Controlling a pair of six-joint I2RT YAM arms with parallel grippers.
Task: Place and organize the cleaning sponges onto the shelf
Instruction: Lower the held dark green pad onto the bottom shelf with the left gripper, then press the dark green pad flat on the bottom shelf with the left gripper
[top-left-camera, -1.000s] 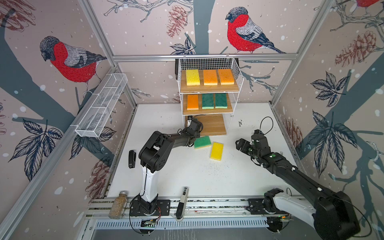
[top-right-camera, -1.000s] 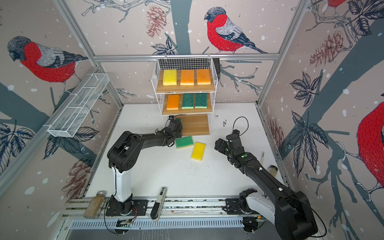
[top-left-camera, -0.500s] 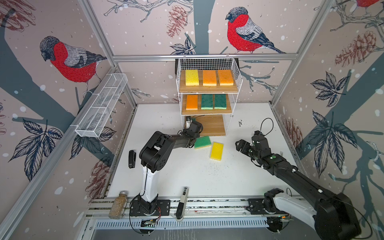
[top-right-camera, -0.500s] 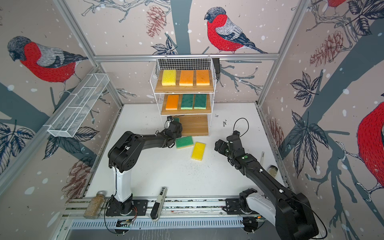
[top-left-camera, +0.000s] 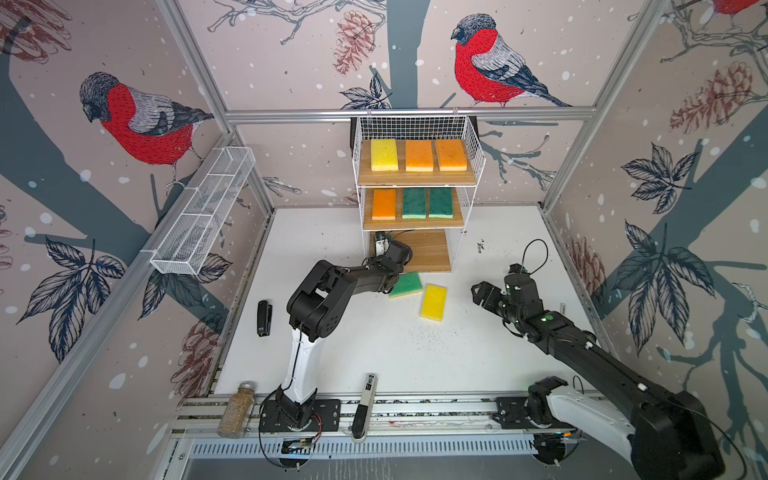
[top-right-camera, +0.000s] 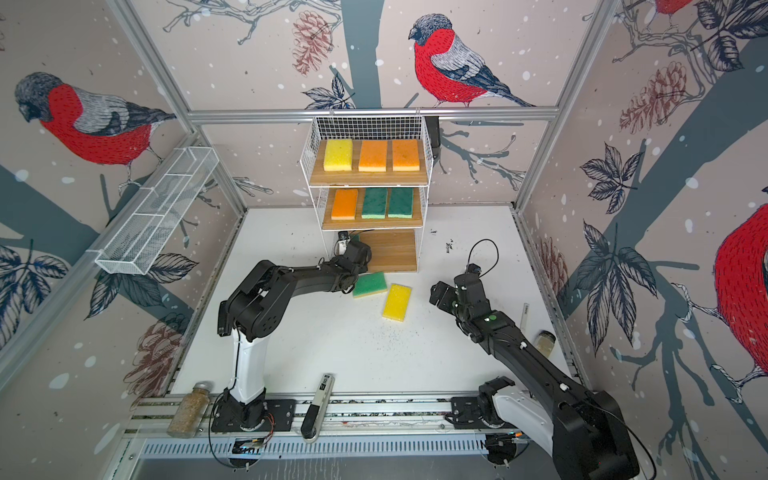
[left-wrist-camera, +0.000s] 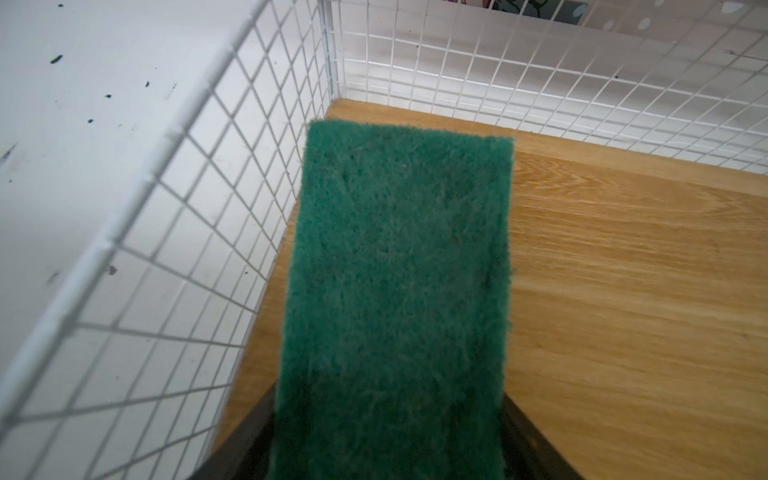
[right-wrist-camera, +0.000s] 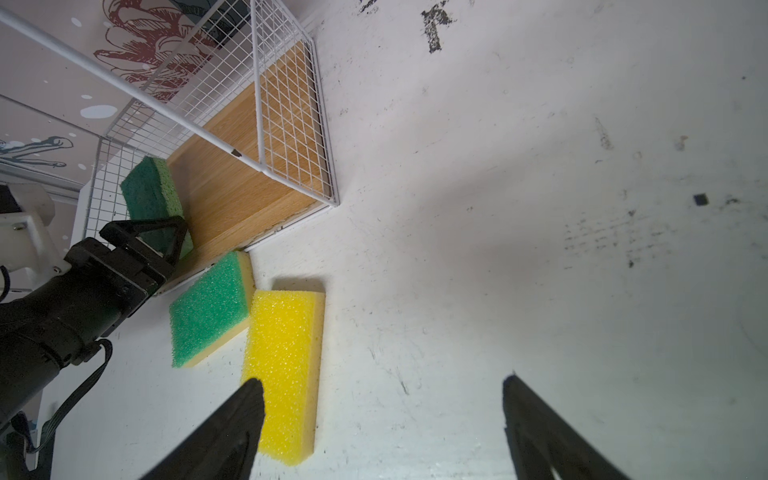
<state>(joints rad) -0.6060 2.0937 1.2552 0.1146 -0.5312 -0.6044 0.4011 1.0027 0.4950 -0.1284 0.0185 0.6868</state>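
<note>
Left hand (right-wrist-camera: 147, 237) far forward; right hand (right-wrist-camera: 381, 384) spread wide.

My left gripper (right-wrist-camera: 145, 237) is letting its jaws spread wider at the sides of the dark green sponge (left-wrist-camera: 399, 270) on the shelf's bottom board (left-wrist-camera: 623, 291); a second ago they sat closer in. Whether I still pinch it, I cannot tell.

Shelf (top-left-camera: 432, 249): 6 sponges (top-left-camera: 384, 154) on upper 2 tiers; dk green sponge (left-wrist-camera: 395, 291) on btm board; lt green (top-left-camera: 406, 285), yellow (top-left-camera: 433, 302) on table (top-left-camera: 374, 353)
</note>
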